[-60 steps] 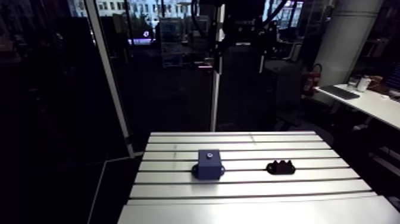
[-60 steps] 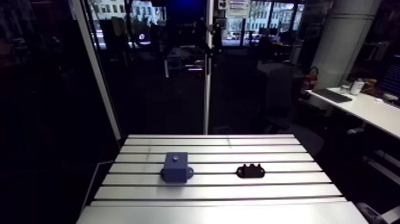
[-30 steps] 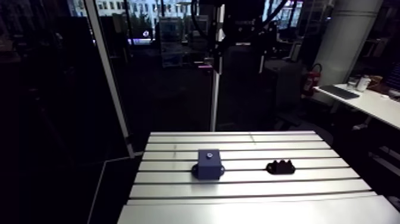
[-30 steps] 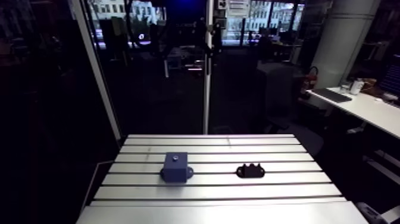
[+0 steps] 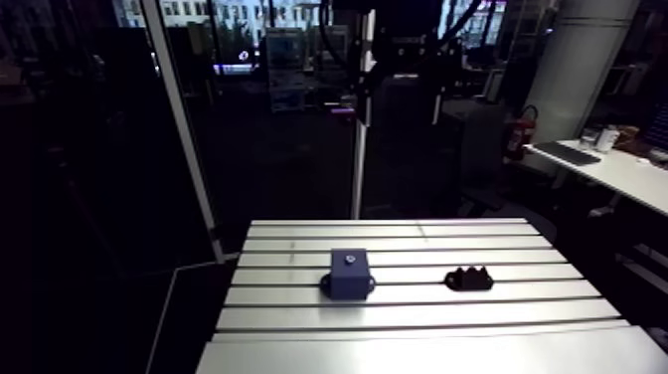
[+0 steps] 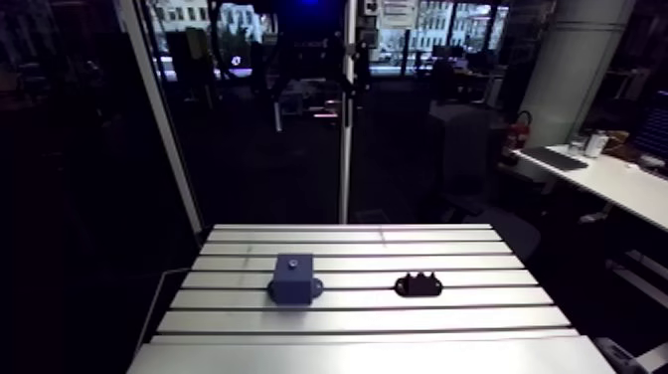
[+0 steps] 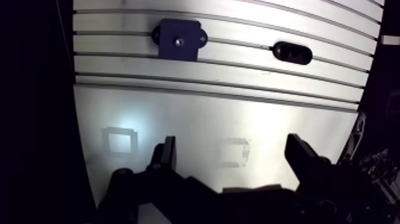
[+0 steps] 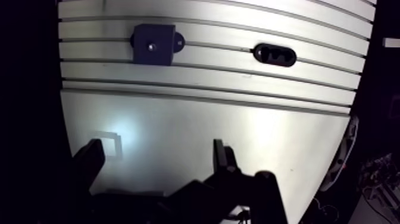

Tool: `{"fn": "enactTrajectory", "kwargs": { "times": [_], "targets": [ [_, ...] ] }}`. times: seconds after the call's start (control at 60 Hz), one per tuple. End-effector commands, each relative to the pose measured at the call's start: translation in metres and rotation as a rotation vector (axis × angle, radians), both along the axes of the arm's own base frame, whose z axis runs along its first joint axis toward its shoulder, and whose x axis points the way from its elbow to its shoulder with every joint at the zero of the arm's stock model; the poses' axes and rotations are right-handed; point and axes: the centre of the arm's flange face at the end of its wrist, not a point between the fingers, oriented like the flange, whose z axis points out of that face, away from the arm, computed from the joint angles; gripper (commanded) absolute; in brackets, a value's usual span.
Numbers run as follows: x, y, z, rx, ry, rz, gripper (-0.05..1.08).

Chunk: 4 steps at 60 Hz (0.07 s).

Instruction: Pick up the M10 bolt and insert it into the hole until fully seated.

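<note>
In the wrist view the gripper [image 7: 232,147] is seen spread wide with nothing held, over the smooth part of the table [image 5: 417,348]. In the arm view a blue block [image 5: 349,275] is seen at lower centre, with a pale spot [image 5: 348,260] on top. A black holder [image 5: 468,280] is set well apart to its right. The bolt cannot be made out.

Block [image 7: 177,39]: small pale dot [image 7: 178,42] on its top face, too small to tell what it is. Black holder [image 7: 292,52]: dark lumps on top, too small and dark in both views to tell what sits in it. Gripper [image 7: 232,146]: fingers [image 7: 165,156] cut off at their bases by the wrist view's edge, body lost in shadow. Table [image 5: 427,348]: near edge cut off in the arm view; sides sink into dark in the wrist view.
</note>
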Motion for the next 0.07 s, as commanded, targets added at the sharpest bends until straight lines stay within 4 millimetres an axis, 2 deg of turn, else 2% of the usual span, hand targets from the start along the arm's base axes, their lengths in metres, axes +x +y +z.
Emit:
{"fn": "enactTrajectory", "kwargs": {
  "times": [0.017,0.067],
  "targets": [
    [0.0013,-0.0008,-0.004,0.0,-0.008,0.001,0.0],
    [0.0013,-0.0008,-0.004,0.0,-0.008,0.001,0.0]
  ]
}}
